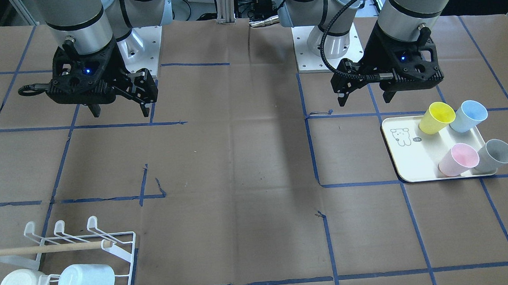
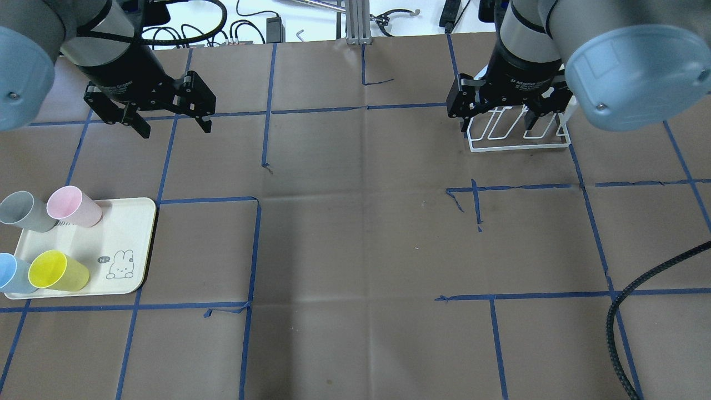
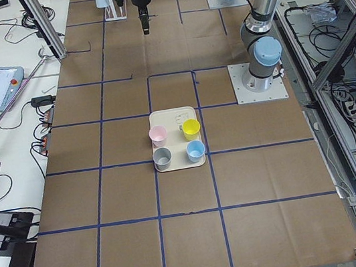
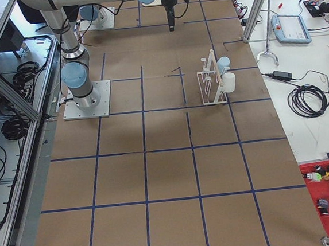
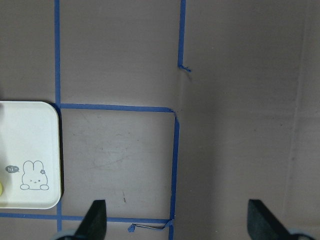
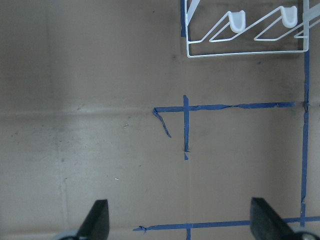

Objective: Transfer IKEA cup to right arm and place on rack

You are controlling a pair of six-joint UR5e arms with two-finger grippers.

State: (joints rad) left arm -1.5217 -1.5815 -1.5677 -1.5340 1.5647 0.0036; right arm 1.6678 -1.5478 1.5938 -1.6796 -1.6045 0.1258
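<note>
Overhead exterior: left black two-finger end effector (image 2: 175,129) and right end effector (image 2: 497,129) both open, empty; pickup step, left should descend onto pink plastic cup (image 2: 74,206) mid-left.

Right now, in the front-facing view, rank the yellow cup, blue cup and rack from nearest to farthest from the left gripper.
1. yellow cup, on the tray, just below the left gripper.
2. blue cup, beside it, further outward.
3. rack, far across, at the view's lower left.

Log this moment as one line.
left gripper open, empty | right gripper open, empty | four cups on tray | two cups on rack
</note>
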